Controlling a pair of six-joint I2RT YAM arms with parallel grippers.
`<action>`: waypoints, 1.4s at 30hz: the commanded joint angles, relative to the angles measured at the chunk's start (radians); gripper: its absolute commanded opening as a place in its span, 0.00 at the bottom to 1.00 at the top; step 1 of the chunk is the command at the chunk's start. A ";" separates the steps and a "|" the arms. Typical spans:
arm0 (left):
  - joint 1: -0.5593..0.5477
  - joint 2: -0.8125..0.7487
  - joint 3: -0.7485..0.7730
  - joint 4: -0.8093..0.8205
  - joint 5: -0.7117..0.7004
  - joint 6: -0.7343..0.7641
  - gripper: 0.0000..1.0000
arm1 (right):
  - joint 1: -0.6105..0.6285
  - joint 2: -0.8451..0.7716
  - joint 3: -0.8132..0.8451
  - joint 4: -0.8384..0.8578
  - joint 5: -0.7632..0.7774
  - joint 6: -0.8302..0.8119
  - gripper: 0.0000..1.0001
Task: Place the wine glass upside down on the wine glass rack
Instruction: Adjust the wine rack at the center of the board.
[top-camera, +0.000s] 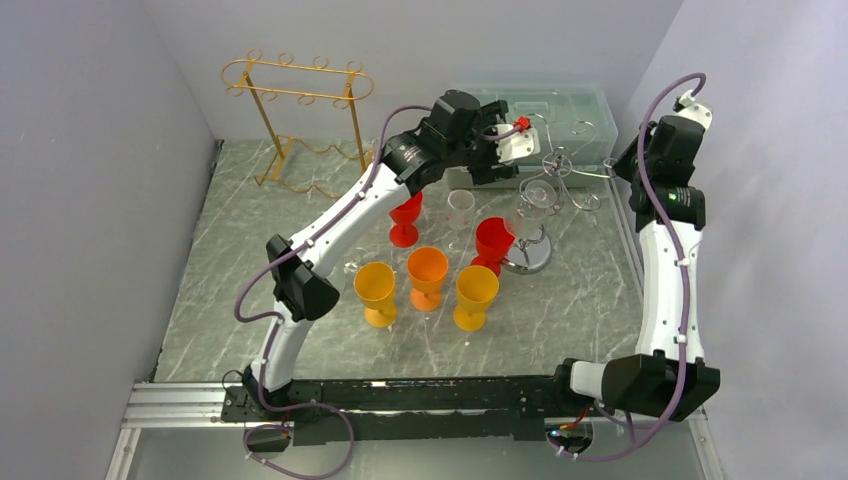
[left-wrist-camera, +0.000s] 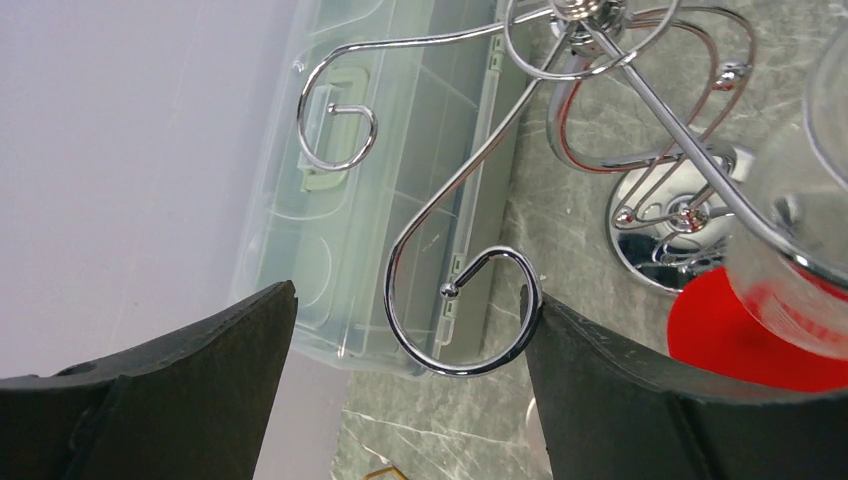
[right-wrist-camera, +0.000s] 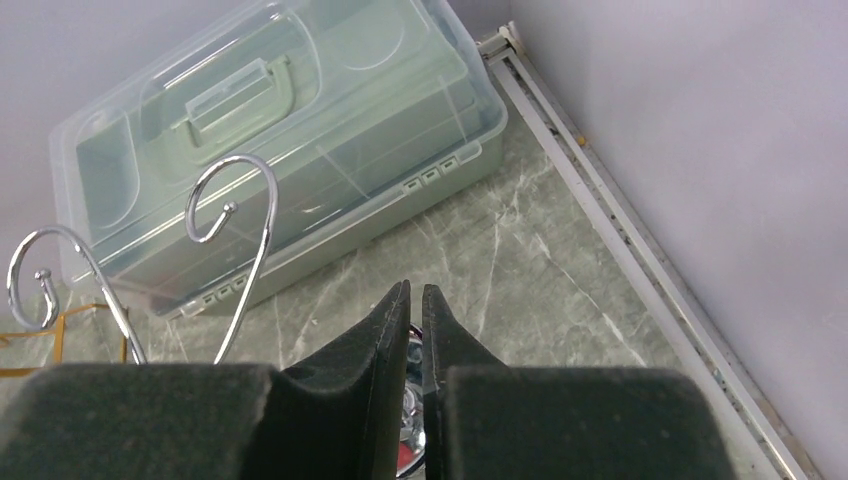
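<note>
The chrome wine glass rack (top-camera: 527, 258) stands right of centre. A clear wine glass (top-camera: 535, 198) hangs upside down from one of its arms, above a red glass. In the left wrist view that glass (left-wrist-camera: 795, 230) is at the right edge, beside the rack's base (left-wrist-camera: 655, 250). My left gripper (top-camera: 505, 165) is open around a curled arm end of the rack, and its right finger (left-wrist-camera: 600, 370) touches the curl. My right gripper (top-camera: 625, 168) is at the tip of the rack's right arm. Its jaws (right-wrist-camera: 415, 288) are closed to a thin slit with chrome showing in it.
A second clear glass (top-camera: 460, 210), two red glasses (top-camera: 405, 220) and three orange and yellow glasses (top-camera: 427, 275) stand left of the rack. A clear plastic box (top-camera: 560, 105) lies along the back wall. A gold wire rack (top-camera: 300, 110) stands at the back left.
</note>
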 joint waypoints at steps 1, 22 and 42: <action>0.012 0.034 0.100 0.053 -0.020 -0.017 0.87 | 0.004 -0.059 -0.058 -0.027 0.024 -0.011 0.11; 0.035 0.126 0.175 0.124 -0.039 -0.028 0.87 | 0.004 -0.203 -0.187 -0.068 0.055 0.023 0.08; 0.081 -0.083 0.007 0.010 -0.061 -0.031 0.98 | 0.001 -0.141 -0.038 -0.128 0.119 0.019 0.25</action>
